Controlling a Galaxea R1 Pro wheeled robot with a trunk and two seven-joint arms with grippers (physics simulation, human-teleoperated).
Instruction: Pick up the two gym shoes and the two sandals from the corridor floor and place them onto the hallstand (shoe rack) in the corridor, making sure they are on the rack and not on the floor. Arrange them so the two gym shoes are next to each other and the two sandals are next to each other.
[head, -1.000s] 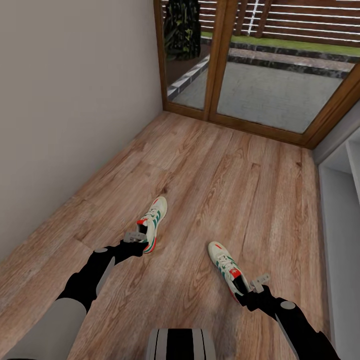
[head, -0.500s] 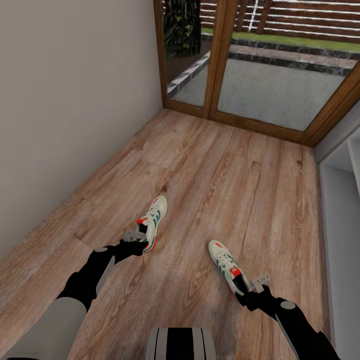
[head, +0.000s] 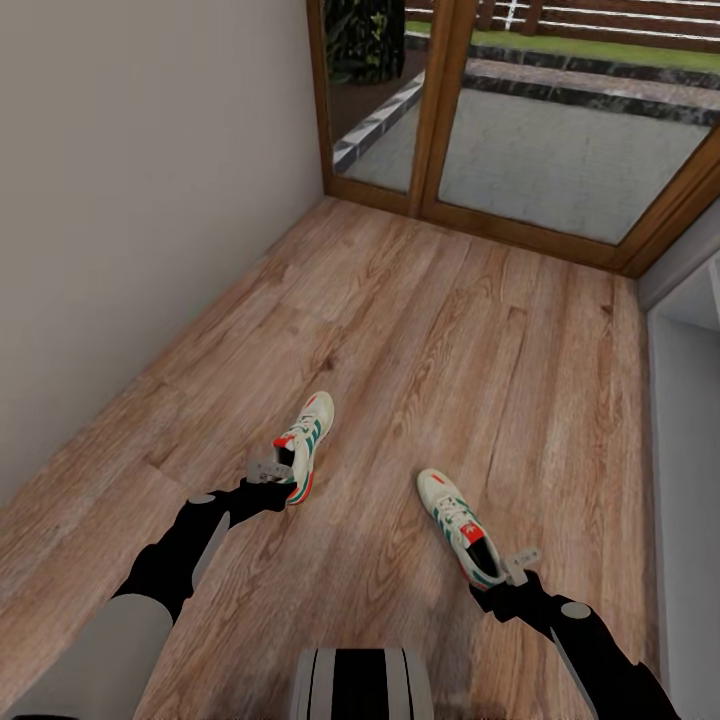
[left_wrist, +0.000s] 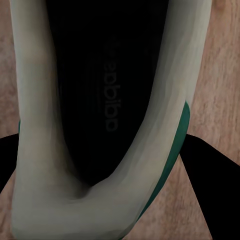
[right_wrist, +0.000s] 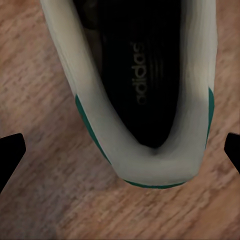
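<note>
The hallstand (head: 685, 420) is cut off by the right edge of the head view; only a pale grey strip of it shows, and its shelves cannot be made out.

The left gripper (head: 268, 472) sits at the heel of the left gym shoe (head: 304, 446) and hides part of that heel. Finger spacing is too small to read there.

In the left wrist view, the left gym shoe (left_wrist: 100, 120) overruns the frame; its toe and laces are cut off.

The right gripper (head: 505, 572) is just behind the heel of the right gym shoe (head: 458, 522).

In the right wrist view, the right gym shoe (right_wrist: 142, 85) is cut off at the toe end, and the fingertips (right_wrist: 10, 155) show only as dark corners at the frame edges.
</note>
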